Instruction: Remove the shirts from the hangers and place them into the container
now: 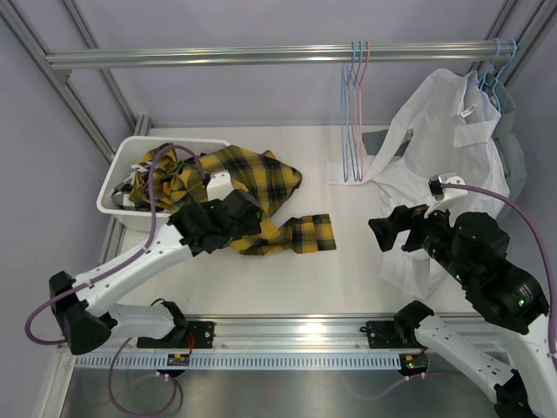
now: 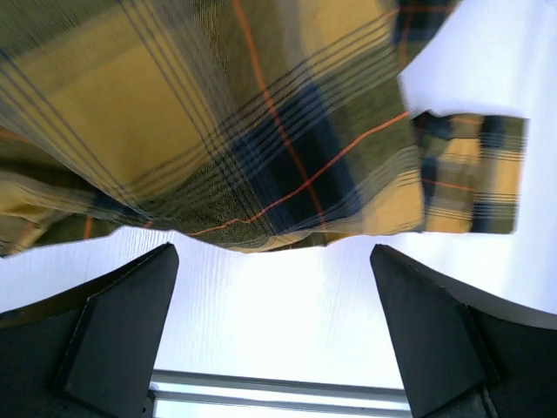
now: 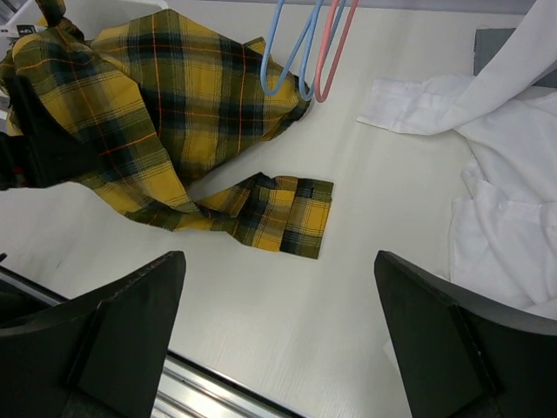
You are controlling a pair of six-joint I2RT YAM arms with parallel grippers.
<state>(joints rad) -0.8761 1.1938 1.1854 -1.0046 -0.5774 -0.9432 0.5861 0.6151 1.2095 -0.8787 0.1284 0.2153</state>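
Observation:
The white container (image 1: pixel 120 202) stands at the back left. A yellow-and-black plaid shirt (image 1: pixel 252 178) lies half in it and spills over the rim onto the table, its cuff (image 1: pixel 309 233) flat on the table. My left gripper (image 1: pixel 246 212) hovers at the shirt's near edge; the left wrist view shows it open (image 2: pixel 274 331) and empty, the plaid shirt (image 2: pixel 218 113) just beyond its tips. My right gripper (image 1: pixel 389 232) is open (image 3: pixel 278 340) over bare table, empty. A white shirt (image 1: pixel 452 131) hangs on a light blue hanger (image 1: pixel 494 71) at the back right.
Three empty hangers (image 1: pixel 354 104), light blue and pink, hang from the rail (image 1: pixel 218 57) at mid-back. The white shirt's sleeve (image 1: pixel 348 174) and tail trail on the table. Other dark fabric (image 1: pixel 130 190) lies in the tub. A metal rail (image 1: pixel 287 326) runs along the near edge.

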